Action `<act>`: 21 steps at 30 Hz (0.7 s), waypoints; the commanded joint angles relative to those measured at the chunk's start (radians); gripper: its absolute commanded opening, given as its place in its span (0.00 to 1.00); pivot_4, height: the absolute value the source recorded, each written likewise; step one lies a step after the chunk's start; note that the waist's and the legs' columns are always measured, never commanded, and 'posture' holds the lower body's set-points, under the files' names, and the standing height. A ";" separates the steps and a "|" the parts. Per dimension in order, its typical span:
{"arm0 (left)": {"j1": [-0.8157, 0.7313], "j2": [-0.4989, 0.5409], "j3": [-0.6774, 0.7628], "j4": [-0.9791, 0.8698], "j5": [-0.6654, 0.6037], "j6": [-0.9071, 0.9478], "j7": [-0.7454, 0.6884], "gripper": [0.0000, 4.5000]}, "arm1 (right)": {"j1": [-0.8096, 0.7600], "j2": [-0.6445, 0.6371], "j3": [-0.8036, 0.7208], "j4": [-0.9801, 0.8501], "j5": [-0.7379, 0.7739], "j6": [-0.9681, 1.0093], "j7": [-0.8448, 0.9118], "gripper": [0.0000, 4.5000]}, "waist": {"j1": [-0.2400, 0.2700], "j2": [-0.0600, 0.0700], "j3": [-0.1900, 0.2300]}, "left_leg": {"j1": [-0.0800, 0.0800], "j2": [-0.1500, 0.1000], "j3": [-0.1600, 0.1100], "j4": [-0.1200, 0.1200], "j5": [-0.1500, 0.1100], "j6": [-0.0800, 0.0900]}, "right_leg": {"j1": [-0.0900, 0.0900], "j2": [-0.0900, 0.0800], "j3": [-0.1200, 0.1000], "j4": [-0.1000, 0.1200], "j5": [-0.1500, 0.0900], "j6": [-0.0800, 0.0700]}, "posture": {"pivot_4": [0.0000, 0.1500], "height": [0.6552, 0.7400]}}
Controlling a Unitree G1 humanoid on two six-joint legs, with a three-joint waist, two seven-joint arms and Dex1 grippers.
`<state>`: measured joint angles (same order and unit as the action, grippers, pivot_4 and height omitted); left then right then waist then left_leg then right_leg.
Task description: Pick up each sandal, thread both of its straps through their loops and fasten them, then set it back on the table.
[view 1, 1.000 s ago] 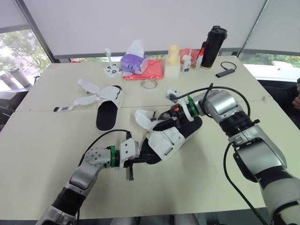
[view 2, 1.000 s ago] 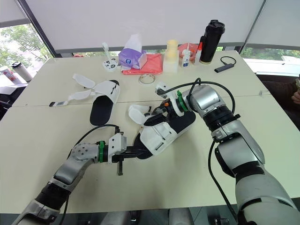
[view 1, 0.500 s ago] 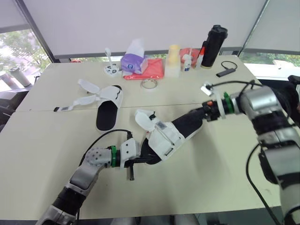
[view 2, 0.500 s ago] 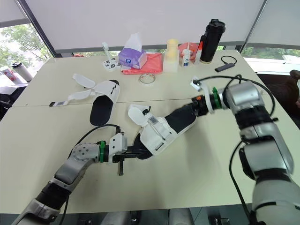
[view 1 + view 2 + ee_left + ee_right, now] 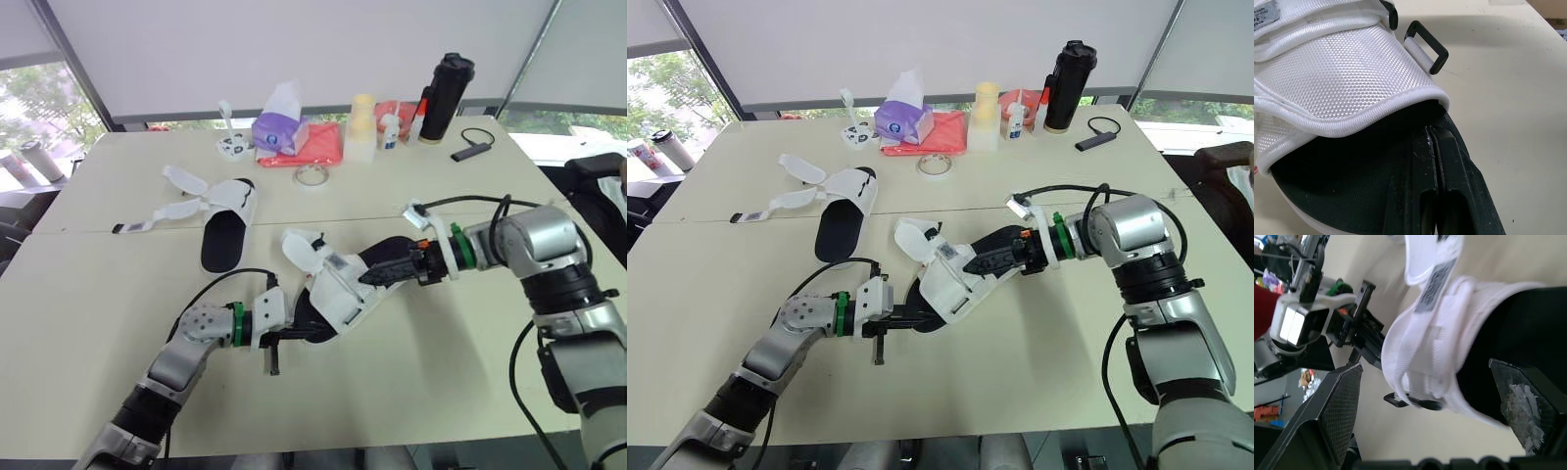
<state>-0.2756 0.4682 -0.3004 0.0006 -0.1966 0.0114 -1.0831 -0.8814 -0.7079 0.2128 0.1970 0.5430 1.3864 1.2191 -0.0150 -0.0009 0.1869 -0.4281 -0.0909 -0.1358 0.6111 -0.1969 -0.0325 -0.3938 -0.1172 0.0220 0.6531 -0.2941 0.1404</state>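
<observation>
Sandals number two on the table (image 5: 98, 294). The near sandal (image 5: 338, 294) lies well toward the robot from the tissue box (image 5: 279, 127), one strap flap sticking up. The left gripper (image 5: 292, 334) is clamped on one end. The right gripper (image 5: 377, 276), fingers spread wide, sits over its black footbed. The other sandal (image 5: 227, 227) lies closer to the tissue box, straps splayed loose.

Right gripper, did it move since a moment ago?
Yes. Judged against the bottle, the right gripper has moved toward the robot, open over the sandal.
</observation>
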 commanded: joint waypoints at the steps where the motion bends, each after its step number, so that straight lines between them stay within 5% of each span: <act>1: 0.014 0.013 0.002 0.002 0.008 0.005 -0.001 0.00 | 0.014 -0.003 -0.008 -0.085 0.041 0.000 -0.013 0.98 | 0.000 0.000 0.000 | 0.000 0.000 0.000 0.000 0.000 0.000 | 0.000 0.000 0.000 0.000 0.000 0.000 | 1.00 1.00; 6: 0.018 0.018 0.019 -0.009 -0.005 0.021 0.007 0.00 | 0.069 0.010 0.013 -0.203 0.062 -0.006 -0.057 0.93 | -0.001 0.000 0.000 | 0.000 0.000 0.000 0.000 0.000 0.000 | 0.000 0.000 0.000 0.000 0.000 0.000 | 1.00 1.00; 13: 0.000 0.021 0.049 -0.020 -0.038 0.060 0.013 0.00 | 0.112 0.025 -0.005 -0.293 0.074 -0.003 -0.132 0.29 | -0.001 0.000 0.000 | 0.000 0.000 0.000 0.000 0.000 0.000 | 0.000 0.000 0.000 0.000 0.000 0.000 | 1.00 1.00; 21: -0.003 0.032 0.069 -0.033 -0.051 0.076 0.007 0.00 | 0.152 0.087 -0.137 -0.370 0.147 0.228 -0.311 0.29 | -0.001 0.000 0.000 | 0.000 0.001 -0.001 0.000 0.000 0.000 | 0.000 0.000 0.000 0.000 0.000 0.000 | 1.00 1.00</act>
<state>-0.2746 0.4938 -0.2500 -0.0069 -0.2353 0.0850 -1.0764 -0.7337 -0.6323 0.1002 -0.1343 0.6551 1.5832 0.9451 -0.0157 -0.0013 0.1867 -0.4279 -0.0904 -0.1365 0.6109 -0.1969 -0.0324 -0.3939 -0.1167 0.0218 0.6536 -0.2940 0.1404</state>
